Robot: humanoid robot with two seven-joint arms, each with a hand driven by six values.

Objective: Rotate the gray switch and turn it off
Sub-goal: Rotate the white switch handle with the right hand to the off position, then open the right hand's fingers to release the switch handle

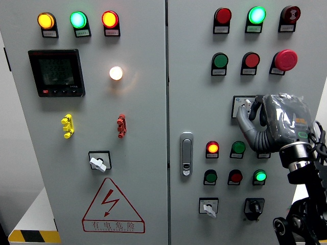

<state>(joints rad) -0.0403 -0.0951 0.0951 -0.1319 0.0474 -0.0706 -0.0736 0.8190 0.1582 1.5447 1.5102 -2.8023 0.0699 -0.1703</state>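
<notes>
On the right cabinet door, a gray rotary switch (246,105) sits on a white square plate, level with the middle of the panel. My right hand (251,113), wrapped in a clear cover, comes in from the right and hides part of that plate. Its thumb and fingers (243,121) are curled around the switch knob, pinching it. Much of the knob and the plate's left and upper parts show. My left arm is out of the picture.
Two more gray switches sit at the lower left door (98,162) and the lower right door (208,206), beside a black knob (254,206). Lit and unlit indicator lamps, a red mushroom button (285,60) and a door latch (186,153) surround the hand.
</notes>
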